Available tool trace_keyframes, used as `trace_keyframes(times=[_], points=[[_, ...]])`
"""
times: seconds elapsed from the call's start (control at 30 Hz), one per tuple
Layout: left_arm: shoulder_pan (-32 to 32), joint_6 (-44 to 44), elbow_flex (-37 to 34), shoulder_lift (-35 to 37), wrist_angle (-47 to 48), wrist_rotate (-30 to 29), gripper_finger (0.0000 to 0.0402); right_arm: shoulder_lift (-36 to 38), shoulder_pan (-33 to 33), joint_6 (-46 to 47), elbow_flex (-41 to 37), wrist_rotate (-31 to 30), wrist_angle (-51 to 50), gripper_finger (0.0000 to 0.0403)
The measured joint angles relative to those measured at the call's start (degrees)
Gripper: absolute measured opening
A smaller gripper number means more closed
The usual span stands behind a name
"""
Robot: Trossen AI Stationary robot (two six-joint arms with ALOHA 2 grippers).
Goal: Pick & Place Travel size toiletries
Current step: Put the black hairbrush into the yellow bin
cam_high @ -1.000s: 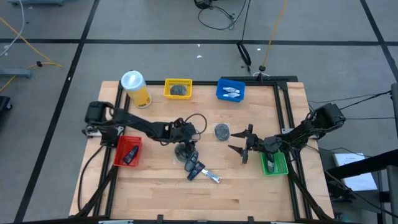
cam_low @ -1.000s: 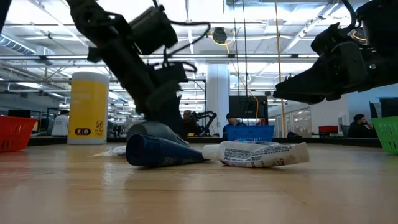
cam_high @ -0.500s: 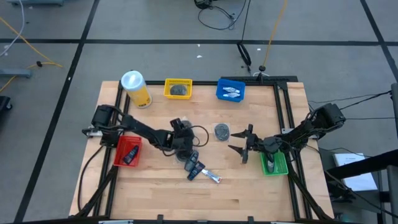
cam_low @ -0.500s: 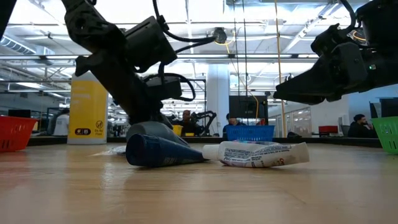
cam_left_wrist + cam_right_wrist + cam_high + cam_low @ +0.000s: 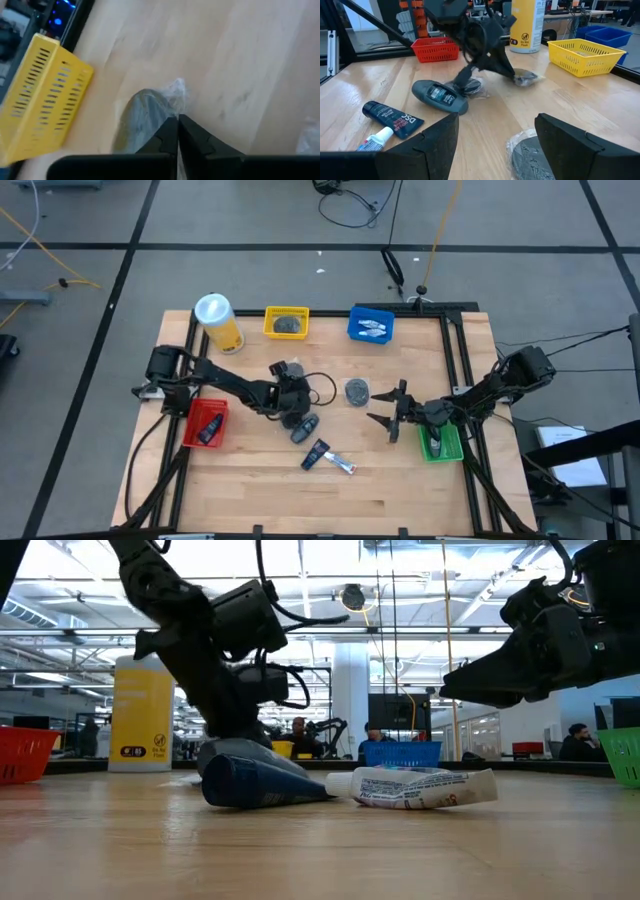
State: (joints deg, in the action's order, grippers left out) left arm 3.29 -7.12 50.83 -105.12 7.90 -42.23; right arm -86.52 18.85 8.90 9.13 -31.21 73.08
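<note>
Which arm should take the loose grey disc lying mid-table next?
Right. The right gripper hangs open close beside the loose grey disc, which shows just ahead of its fingers in the right wrist view. The left gripper is shut on another wrapped disc, so it is busy.

The left gripper (image 5: pixel 514 74) has swung off the pile of toiletries at mid-table and moved toward 12 o'clock, closer to the yellow bin (image 5: pixel 42 97). Its fingers are now pinched together on a wrapped grey disc (image 5: pixel 142 115), low at the tabletop. The rounded dark bottle (image 5: pixel 305 427) has shifted toward 12 o'clock and lies apart from the other dark bottle (image 5: pixel 318 453).
</note>
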Motion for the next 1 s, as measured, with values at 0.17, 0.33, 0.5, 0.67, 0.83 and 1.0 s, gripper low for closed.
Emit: trace_keyframes(times=[0.17,0.33,0.5,0.67,0.83,1.0], points=[[-1.2,2.3,2.9,6.7,0.9,0.4,0.0003,0.0,0.0,0.1,0.0,0.3,0.3,0.0254],[-7.7,6.3,4.9,15.1,1.3,8.2,0.0002,0.0,0.0,0.0,0.0,1.4,0.5,0.0254],[-20.4,12.5,7.4,19.1,1.3,20.7,0.0001,0.0,0.0,-0.5,0.0,1.4,1.3,0.0254],[-32.6,20.2,12.2,17.7,4.9,31.9,0.0001,0.0,0.0,-0.6,0.0,1.4,1.5,0.0254],[-41.1,24.3,15.8,14.4,7.0,42.6,0.0,0.0,0.0,-1.0,0.0,1.3,1.7,0.0254],[-46.7,25.6,16.8,9.7,11.8,52.2,0.0,0.0,0.0,-1.0,0.0,1.3,1.2,0.0254]])
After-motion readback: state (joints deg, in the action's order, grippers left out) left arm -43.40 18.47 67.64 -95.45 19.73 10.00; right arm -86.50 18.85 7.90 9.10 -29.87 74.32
